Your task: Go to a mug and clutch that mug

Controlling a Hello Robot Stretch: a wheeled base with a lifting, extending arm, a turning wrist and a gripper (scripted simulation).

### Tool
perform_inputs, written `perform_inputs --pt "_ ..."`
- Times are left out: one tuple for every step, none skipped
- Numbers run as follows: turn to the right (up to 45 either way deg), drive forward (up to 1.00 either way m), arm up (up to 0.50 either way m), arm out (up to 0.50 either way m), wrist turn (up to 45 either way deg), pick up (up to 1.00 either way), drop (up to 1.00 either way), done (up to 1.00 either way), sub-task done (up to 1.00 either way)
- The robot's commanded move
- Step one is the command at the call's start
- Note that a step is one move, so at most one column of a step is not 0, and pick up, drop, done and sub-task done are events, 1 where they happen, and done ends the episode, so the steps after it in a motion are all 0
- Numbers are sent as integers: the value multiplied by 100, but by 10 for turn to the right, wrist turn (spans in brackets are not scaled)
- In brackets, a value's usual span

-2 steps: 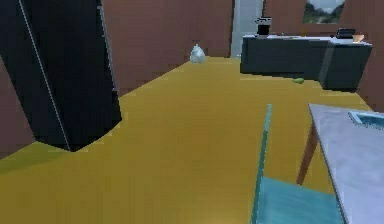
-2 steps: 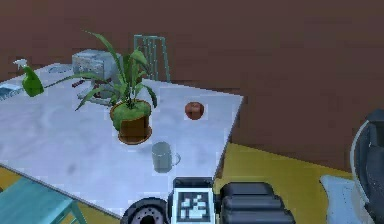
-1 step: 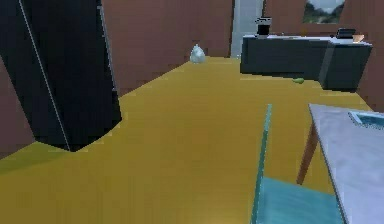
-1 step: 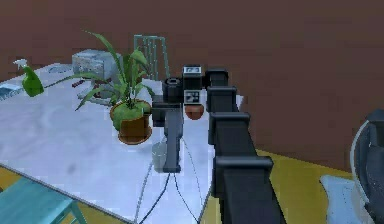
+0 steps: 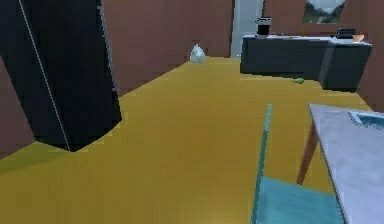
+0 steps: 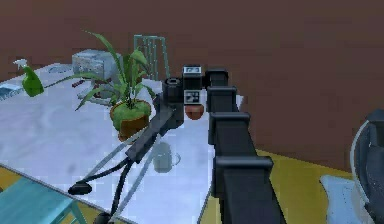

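Note:
A small reddish-brown round object stands on the pale table (image 6: 50,135), close against the dark arm bar (image 6: 235,150). A pale, glassy cup (image 6: 163,157) stands nearer the table's front, just left of the arm. The gripper (image 6: 93,198) reaches down and left from its dark body (image 6: 160,122), and its thin fingers (image 6: 100,172) end near the table's front edge above a teal chair (image 6: 30,208). It holds nothing. Two white marker squares (image 6: 192,76) sit at the arm's far end.
A potted plant (image 6: 125,95), a green spray bottle (image 6: 33,80) and a pale teal chair back (image 6: 150,52) crowd the table. In the forward view a black fridge (image 5: 60,70) stands left, a dark counter (image 5: 290,55) far right, and the table (image 5: 355,150) with a teal chair (image 5: 285,190) near right.

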Motion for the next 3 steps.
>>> perform_inputs --pt "0 0 0 0 450 0 0 0 0" --pt "0 0 0 0 450 0 0 0 0" --pt "0 0 0 0 240 0 0 0 0"
